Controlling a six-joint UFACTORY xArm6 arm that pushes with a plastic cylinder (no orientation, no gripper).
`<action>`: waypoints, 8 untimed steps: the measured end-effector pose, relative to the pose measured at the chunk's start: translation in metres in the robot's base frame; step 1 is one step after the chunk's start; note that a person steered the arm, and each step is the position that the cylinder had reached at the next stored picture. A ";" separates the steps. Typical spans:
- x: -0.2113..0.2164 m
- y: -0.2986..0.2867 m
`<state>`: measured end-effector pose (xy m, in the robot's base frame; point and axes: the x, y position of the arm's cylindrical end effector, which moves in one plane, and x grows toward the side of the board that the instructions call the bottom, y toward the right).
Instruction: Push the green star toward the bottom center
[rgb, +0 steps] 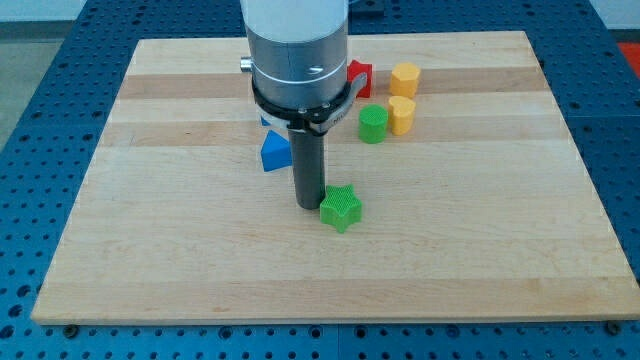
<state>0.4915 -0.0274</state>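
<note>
One green star (340, 208) is lying nearest the frame's bottom, just below the middle of the wooden board (180, 260). My tip (307, 204) is resting just beside the star's left edge, seemingly touching it; being a plain rod, it is gripping nothing. Farther up, a blue block (275, 151) is sitting left of the rod. Toward the upper right, a green cylinder (372, 124) is standing beside a yellow block (401, 114), with another yellow block (404, 78) and a red block (359, 76) sitting beyond. No containers are showing.
</note>
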 end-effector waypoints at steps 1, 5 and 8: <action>-0.011 0.000; -0.019 0.050; 0.010 0.040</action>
<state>0.5014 0.0127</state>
